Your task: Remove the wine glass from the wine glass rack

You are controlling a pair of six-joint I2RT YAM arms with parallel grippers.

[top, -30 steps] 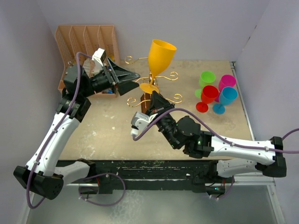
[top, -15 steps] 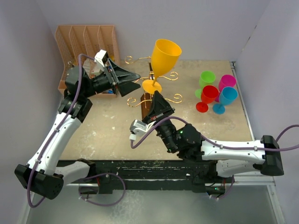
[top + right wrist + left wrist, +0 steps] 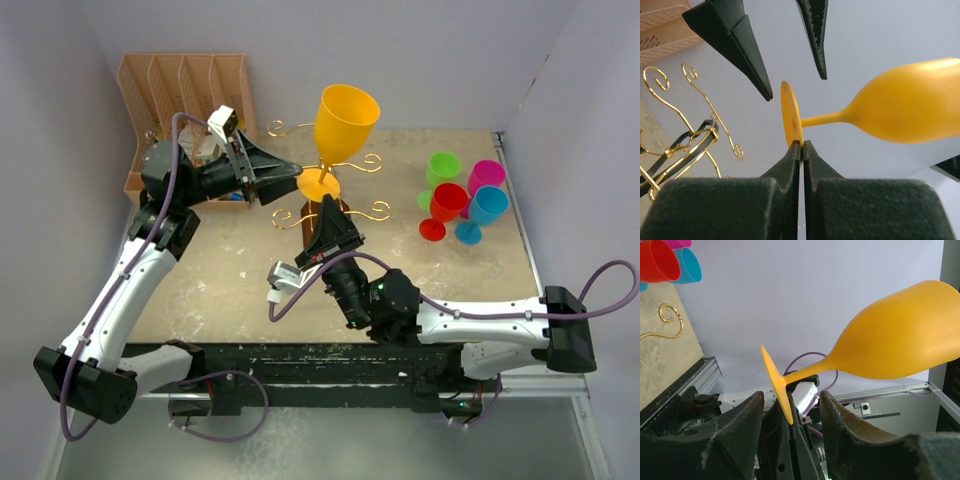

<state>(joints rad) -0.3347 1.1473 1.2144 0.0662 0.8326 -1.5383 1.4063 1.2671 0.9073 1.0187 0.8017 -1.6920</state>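
The yellow wine glass (image 3: 345,118) stands upright in the air above the wine glass rack (image 3: 375,211), whose gold scroll arms show around it; the rack's base is mostly hidden behind my right arm. My right gripper (image 3: 324,205) is shut on the rim of the glass's foot (image 3: 791,114), gripping it from below. My left gripper (image 3: 298,172) is open, its two fingers (image 3: 737,422) on either side of the foot (image 3: 776,382) with a gap on each side. In the right wrist view the left fingertips (image 3: 765,90) flank the foot's upper edge.
A tan slotted file organiser (image 3: 185,85) stands at the back left. Several coloured plastic glasses (image 3: 462,198) cluster at the right. The rack's gold arms (image 3: 715,127) curl just below and left of the held glass. Walls close in on three sides.
The left gripper has stayed around the foot of the glass and its jaws have narrowed. The right arm has shifted slightly left, still gripping the foot.
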